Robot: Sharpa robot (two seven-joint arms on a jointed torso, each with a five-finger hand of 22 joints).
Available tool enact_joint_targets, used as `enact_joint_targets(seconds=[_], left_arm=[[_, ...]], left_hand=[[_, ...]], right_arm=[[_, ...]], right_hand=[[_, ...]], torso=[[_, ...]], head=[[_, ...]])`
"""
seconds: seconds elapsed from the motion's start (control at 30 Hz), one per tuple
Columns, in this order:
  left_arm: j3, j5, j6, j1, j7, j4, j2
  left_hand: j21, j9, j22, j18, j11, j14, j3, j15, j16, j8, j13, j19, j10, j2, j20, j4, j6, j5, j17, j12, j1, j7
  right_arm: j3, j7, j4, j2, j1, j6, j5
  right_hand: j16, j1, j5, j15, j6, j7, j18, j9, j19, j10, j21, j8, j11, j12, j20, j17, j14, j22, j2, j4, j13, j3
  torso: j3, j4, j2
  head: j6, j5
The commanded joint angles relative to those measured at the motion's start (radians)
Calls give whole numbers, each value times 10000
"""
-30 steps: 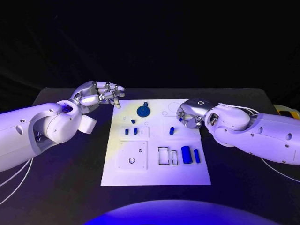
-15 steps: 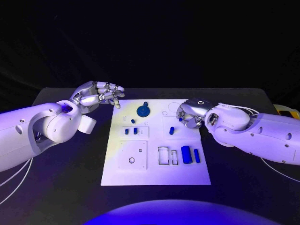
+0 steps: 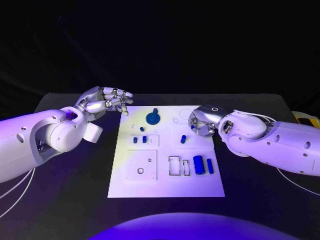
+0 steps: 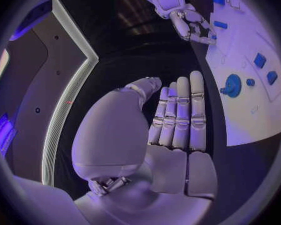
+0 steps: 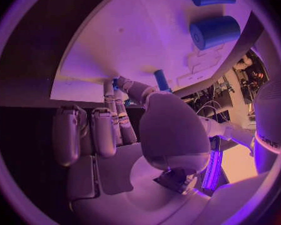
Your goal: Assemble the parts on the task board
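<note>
Task board: white plate carrying small blue parts.

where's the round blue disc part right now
In the head view, the disc sits near the board's far edge, left of centre, between the two hands, touching neither.

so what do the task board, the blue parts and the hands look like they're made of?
Task board: flat white sheet with cut-out recesses, matte, probably plastic.
Blue parts, e.g. the fat cylinder: uniformly coloured, smooth, likely moulded or printed plastic; cannot tell which.
Left hand and right hand: silver, slightly glossy segments; metal or metallic-finished plastic, unclear.
</note>
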Motion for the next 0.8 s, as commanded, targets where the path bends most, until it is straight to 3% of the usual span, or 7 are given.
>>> enact_joint_targets(seconds=[0.03, 0.37, 0.8], left_arm=[[6, 63, 179, 4, 30, 15, 14], [6, 64, 184, 4, 31, 19, 11], [6, 64, 217, 4, 40, 9, 15]], left_hand=[[-33, -9, -3, 17, 9, -39, -5, 23, -64, -57, -15, -31, -81, 40, 60, -40, -16, 7, 13, -56, 121, 53], [-29, -5, 4, 18, 10, -53, -3, 24, -69, -58, -12, -40, -80, 58, 62, -61, -2, 8, 18, -61, 152, 52], [-19, -1, 15, 20, 11, -68, -8, 25, -73, -61, -9, -49, -79, 70, 63, -89, 12, 7, 25, -67, 186, 54]], right_arm=[[-31, -127, -11, 23, -43, 51, 118], [-31, -323, -36, 33, -64, -571, 120], [-30, -352, 62, 0, -68, -879, 41]], right_hand=[[84, -96, -49, -57, 49, -25, -195, 21, 394, 83, 83, 37, -6, -8, -19, 213, 514, 1647, 11, 90, 1, 1], [282, 194, -46, -171, 320, -165, -266, 161, 519, 314, 406, 219, -143, 29, -117, 515, 603, 1834, 333, 42, 31, 93], [293, 390, -30, -192, 334, -154, -275, 222, 533, 372, 444, 259, -157, 17, -148, 519, 607, 1861, 401, -113, 40, 121]], torso=[[-3, 0, -4], [0, 6, -4], [1, -3, -3]], head=[[-10, -5], [-14, 2], [-24, 6]])
